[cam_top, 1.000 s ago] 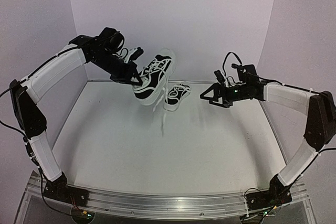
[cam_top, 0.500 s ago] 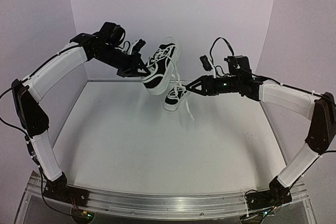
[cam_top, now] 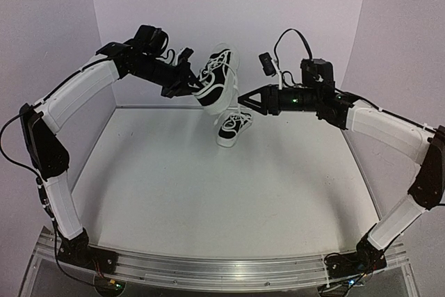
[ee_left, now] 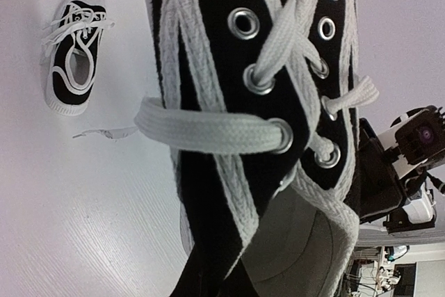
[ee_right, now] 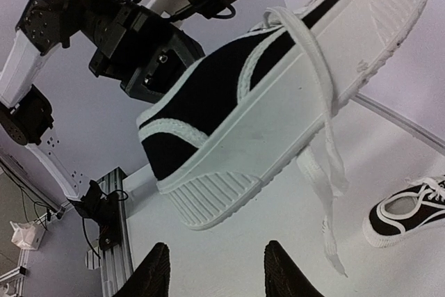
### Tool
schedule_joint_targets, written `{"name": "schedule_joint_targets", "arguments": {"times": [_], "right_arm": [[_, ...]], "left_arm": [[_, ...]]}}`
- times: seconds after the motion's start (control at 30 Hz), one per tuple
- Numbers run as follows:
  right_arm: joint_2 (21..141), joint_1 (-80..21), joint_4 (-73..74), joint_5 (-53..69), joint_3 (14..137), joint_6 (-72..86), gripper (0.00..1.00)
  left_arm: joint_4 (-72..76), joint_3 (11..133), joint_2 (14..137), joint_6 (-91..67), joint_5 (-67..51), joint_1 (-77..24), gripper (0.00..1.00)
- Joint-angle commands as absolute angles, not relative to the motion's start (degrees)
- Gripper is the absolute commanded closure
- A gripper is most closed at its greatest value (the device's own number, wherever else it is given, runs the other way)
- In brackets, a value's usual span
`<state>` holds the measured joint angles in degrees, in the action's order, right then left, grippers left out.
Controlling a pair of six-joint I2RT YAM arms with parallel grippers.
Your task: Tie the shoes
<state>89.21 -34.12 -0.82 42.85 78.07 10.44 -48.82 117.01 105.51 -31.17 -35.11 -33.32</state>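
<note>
My left gripper (cam_top: 192, 88) is shut on the heel of one black sneaker (cam_top: 217, 78) and holds it tilted in the air above the back of the table. This sneaker fills the left wrist view (ee_left: 264, 102). Its loose white laces (ee_right: 325, 165) hang down under the sole. My right gripper (cam_top: 241, 99) is open and empty. It points left, just below and right of the held sneaker, whose white sole (ee_right: 278, 130) is close above its fingertips (ee_right: 154, 269). The second sneaker (cam_top: 233, 126) lies on the table below, and it also shows in the wrist views (ee_left: 73, 53) (ee_right: 410, 213).
White table (cam_top: 208, 193) with purple walls at the back and sides. An aluminium rail (cam_top: 222, 269) runs along the near edge. A loose lace end (ee_left: 104, 132) hangs in the air above the table.
My right gripper has swung left from the right side to just under the held sneaker. My left gripper has shifted the sneaker a little right and up.
</note>
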Motion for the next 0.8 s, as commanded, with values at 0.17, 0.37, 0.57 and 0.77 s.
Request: {"name": "schedule_joint_targets", "arguments": {"times": [0.17,0.37,0.57,0.77], "right_arm": [[89.4,-34.4,-1.5,33.7,77.7,4.9,0.55],[90.7,-34.4,-1.0,31.7,78.0,4.3,0.53],[93.4,-34.4,-0.9,30.7,78.8,4.8,0.54],[95.4,-34.4,-0.8,28.7,80.2,5.5,0.6]], "left_arm": [[-38.7,120.3,103.6,-36.2,-40.1,-33.1,1.0],[-38.8,119.5,102.9,-36.2,-40.0,-33.1,1.0],[-37.3,118.7,102.6,-37.3,-40.6,-33.1,1.0],[-36.1,118.2,102.6,-38.3,-41.4,-33.1,1.0]]}}
